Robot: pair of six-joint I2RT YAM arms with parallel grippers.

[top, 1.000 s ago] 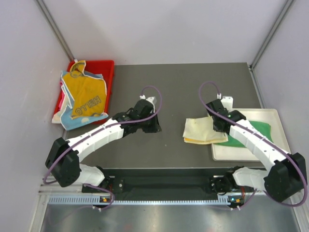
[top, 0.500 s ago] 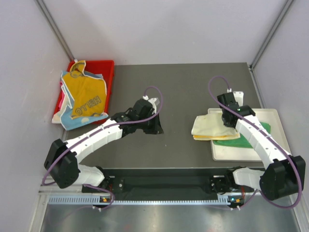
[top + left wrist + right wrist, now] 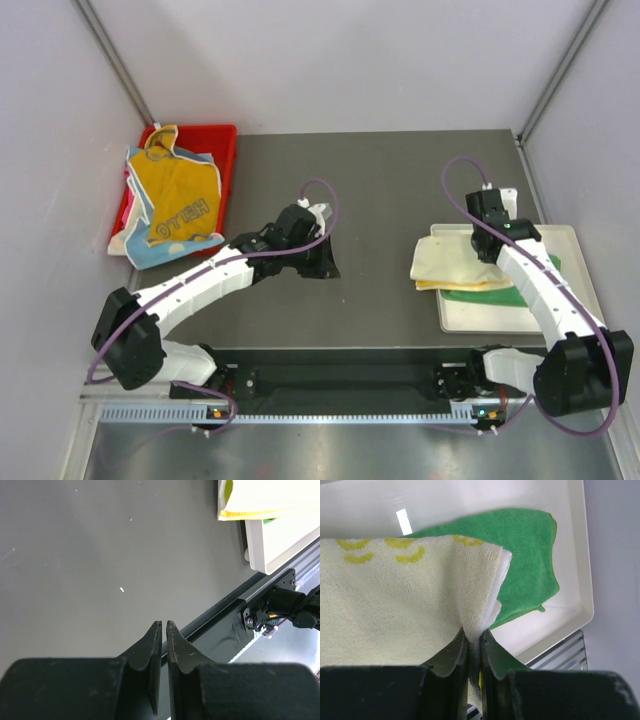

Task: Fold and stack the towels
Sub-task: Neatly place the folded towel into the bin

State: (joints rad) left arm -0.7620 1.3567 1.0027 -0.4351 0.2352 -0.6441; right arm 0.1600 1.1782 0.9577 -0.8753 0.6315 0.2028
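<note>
now the folded yellow towel [image 3: 455, 265] was pinched tight by the right fingers [image 3: 492, 655] over the tray; the left fingers [image 3: 150, 650] were closed to a sliver, empty. released early, it could be left overhanging.

The right claw [image 3: 474, 637] has carried the yellow towel [image 3: 452, 262] rightward, over the green towel [image 3: 530, 555].
</note>
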